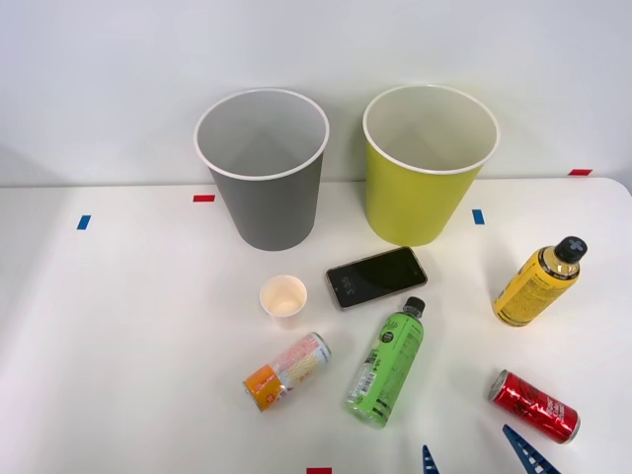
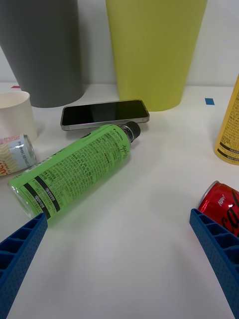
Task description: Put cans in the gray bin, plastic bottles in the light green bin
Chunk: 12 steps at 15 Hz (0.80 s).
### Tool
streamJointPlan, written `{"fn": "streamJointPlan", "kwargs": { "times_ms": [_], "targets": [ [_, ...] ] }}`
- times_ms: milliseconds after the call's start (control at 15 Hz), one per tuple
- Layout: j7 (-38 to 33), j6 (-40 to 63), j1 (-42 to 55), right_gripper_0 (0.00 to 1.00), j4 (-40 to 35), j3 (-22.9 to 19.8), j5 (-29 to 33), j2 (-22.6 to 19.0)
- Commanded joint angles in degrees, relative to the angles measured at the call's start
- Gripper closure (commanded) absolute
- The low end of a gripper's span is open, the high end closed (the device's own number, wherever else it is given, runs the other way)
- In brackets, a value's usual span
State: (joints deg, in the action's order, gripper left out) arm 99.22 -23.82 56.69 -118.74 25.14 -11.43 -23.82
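Spreading wide at the lower edge of the front view, the right gripper (image 1: 479,462) has its jaws far apart and holds nothing; the blue ribbed fingers (image 2: 20,259) hang over the bare white surface (image 1: 128,326), touching no object.

Between the jaws and just ahead lies the green bottle (image 1: 387,364), smooth plastic with a printed label, on its side in the lower centre, black cap pointing toward the bins. At lower right the shiny red can (image 1: 534,406) lies on its side, close to one finger but apart from it. Left of the green bottle the orange, pink and cream can (image 1: 287,370) also lies flat. At right the yellow-orange bottle (image 1: 538,281) stands upright with its black cap on top.

Further in, a small cream paper cup (image 1: 283,299) stands upright beside a flat, glossy black phone (image 1: 376,276).

Farthest, at the top, the gray bin (image 1: 267,193) stands left and the light green bin (image 1: 425,188) right, both round, tapered, white-rimmed, close together.
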Motion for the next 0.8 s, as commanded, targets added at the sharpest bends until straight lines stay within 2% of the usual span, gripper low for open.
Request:
{"fn": "streamJointPlan", "kwargs": {
  "times_ms": [67,800],
  "targets": [
    [0.0,0.0,0.0,0.0,0.0,0.0,0.0,0.0],
    [0.0,0.0,0.0,0.0,0.0,0.0,0.0,0.0]
  ]
}}
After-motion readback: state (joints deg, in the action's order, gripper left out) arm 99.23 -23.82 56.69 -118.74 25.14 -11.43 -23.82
